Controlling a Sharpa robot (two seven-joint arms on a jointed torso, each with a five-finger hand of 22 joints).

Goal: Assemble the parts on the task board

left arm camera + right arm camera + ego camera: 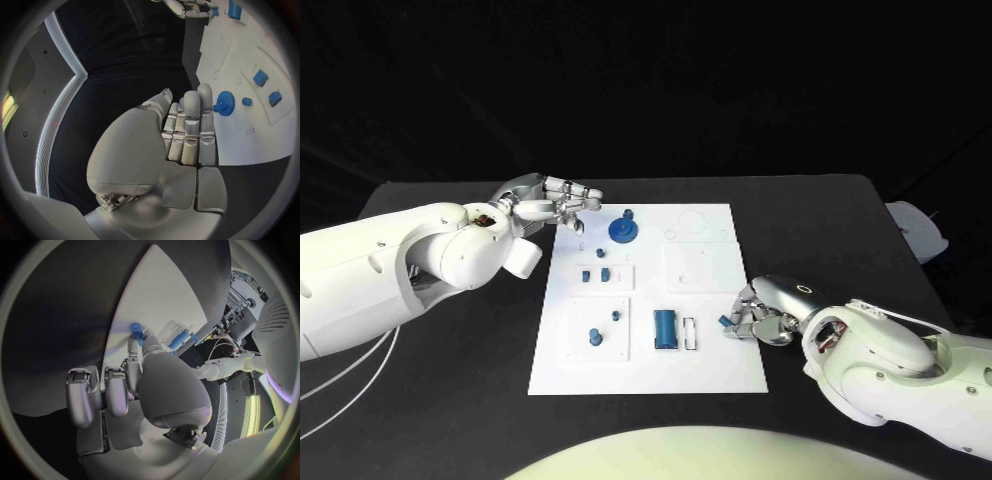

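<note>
The white task board lies in the middle of the black table. A blue gear stands near its far left corner. My left hand hovers just left of the gear, fingers stretched out side by side and holding nothing. Two small blue pieces sit in a recess, and two more lie nearer. A blue block stands beside a thin white slot. My right hand at the board's right edge pinches a small blue part at its fingertips.
A pale object lies at the table's right edge. Bare black table surrounds the board on all sides. The board's right half carries white recesses and outlines.
</note>
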